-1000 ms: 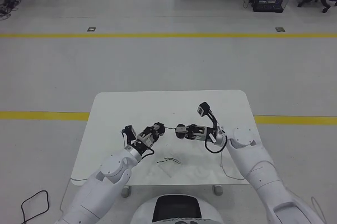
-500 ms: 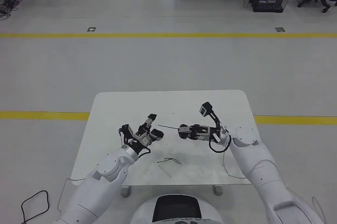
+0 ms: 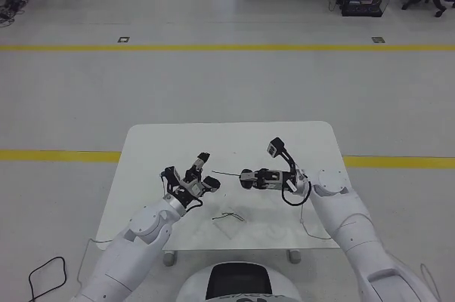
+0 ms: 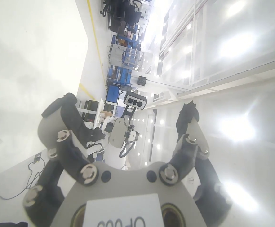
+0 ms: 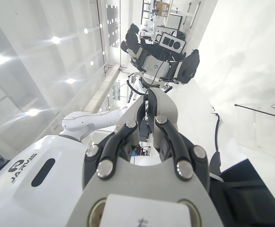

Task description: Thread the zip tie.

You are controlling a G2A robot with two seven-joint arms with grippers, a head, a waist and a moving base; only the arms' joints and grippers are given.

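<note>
A thin black zip tie (image 3: 226, 174) sticks out over the white table (image 3: 288, 143), held at one end by my right gripper (image 3: 243, 178), which is shut on it. In the right wrist view the ribbed strip of the zip tie (image 5: 151, 103) runs between the closed fingers of that gripper (image 5: 149, 94). My left gripper (image 3: 205, 171) hovers just left of the tie's free tip, open and holding nothing. Its two fingers spread wide in the left wrist view (image 4: 128, 111). The tie's free end does not touch it.
A second black zip tie (image 3: 229, 217) lies on a clear plastic bag (image 3: 226, 226) near the table's front edge, also seen as a bag (image 5: 258, 119) in the right wrist view. A cable (image 3: 303, 219) hangs by the right arm.
My left gripper has opened, let go of the zip tie and drawn back to the left. The right gripper keeps the tie and has shifted slightly.
</note>
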